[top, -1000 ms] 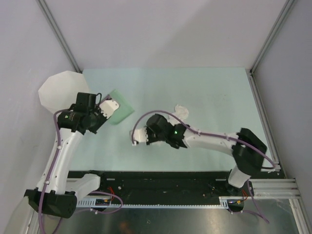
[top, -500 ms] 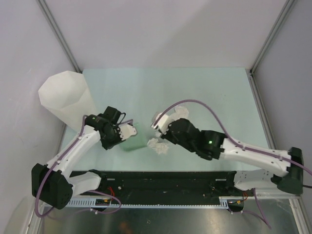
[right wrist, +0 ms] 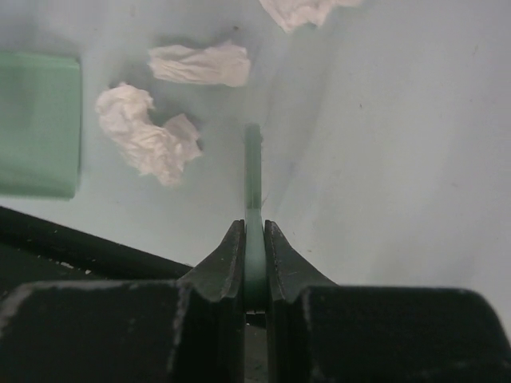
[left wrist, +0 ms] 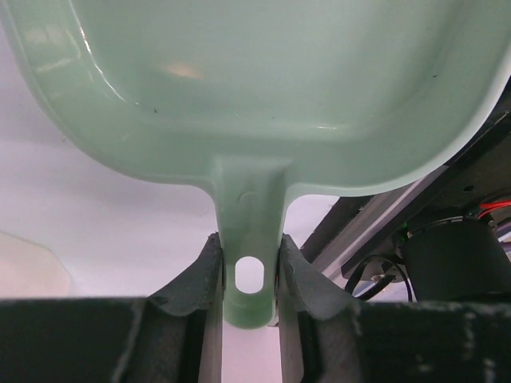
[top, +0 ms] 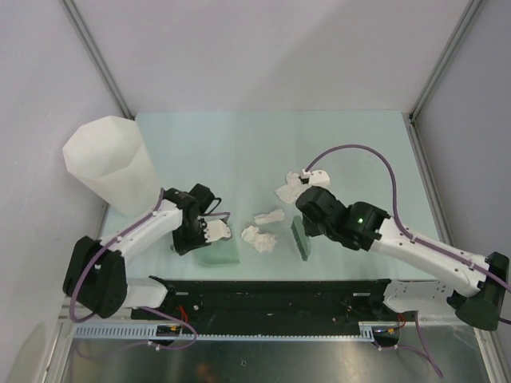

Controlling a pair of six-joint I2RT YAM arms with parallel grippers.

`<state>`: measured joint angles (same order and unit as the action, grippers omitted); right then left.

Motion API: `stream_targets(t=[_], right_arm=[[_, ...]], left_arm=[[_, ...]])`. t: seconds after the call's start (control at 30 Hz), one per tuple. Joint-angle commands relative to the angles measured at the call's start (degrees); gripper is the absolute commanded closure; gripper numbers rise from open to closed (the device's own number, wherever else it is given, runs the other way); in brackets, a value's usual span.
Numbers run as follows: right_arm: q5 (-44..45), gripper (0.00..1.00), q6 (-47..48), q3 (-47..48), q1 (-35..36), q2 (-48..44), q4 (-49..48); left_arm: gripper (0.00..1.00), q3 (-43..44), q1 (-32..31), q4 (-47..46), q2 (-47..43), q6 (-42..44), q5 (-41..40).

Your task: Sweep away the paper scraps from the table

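Sweeping is the step in hand, by my read. My left gripper (left wrist: 249, 243) is clenched on the handle of the green dustpan (top: 220, 254), which is down by the front edge of the table (top: 359, 144). My right gripper (right wrist: 254, 233) is clamped on a thin green sweeper blade (right wrist: 253, 179), seen edge-on, standing just right of the litter. I count three paper scraps. The nearest wad (top: 259, 238) lies between blade and pan, just beside the pan. A second (top: 269, 216) sits a little farther back, and a third (top: 288, 191) lies beyond that, close by the right wrist. The part of the pan that the left wrist view shows holds no paper, so nothing looks collected yet. The white bin (top: 108, 163) stands at the far left of the table. Next, I judge, the blade must travel left with its edge pressed to the surface and push the nearest wad onto the pan. The left arm has to brace the pan low so tissue can't slip beneath. The two farther wads look out of line with the pan, so I'd draw them nearer first. Light paper may well roll off the blade's end.
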<state>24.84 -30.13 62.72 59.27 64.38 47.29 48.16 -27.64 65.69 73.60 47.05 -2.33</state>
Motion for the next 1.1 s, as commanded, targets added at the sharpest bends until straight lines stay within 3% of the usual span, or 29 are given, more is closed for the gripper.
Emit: stream_targets(t=[0.0, 0.33, 0.43, 0.63, 1.07], right_arm=[[0.7, 1.0, -6.7, 0.8, -0.9, 3.6, 0.2], [-18.5, 1.0, -5.3, 2.4, 0.4, 18.6, -26.8], [-17.7, 1.0, -2.1, 8.0, 2.5, 21.7, -32.5], [-10.7, 1.0, 3.7, 19.5, 5.5, 24.7, -22.9], [12.5, 1.0, 5.4, 19.5, 3.8, -1.6, -7.4]], left_arm=[[1.0, 0.6, -0.6, -1.5, 2.9, 0.2, 1.6], [1.0, 1.7, -1.2, -6.7, 10.2, -3.0, 0.6], [1.0, 2.0, -1.2, -7.3, 10.9, -3.3, 1.5], [1.0, 3.2, -1.1, -8.6, 8.6, -3.7, 5.9], [1.0, 8.8, 0.7, -10.5, -5.6, -8.2, 18.8]])
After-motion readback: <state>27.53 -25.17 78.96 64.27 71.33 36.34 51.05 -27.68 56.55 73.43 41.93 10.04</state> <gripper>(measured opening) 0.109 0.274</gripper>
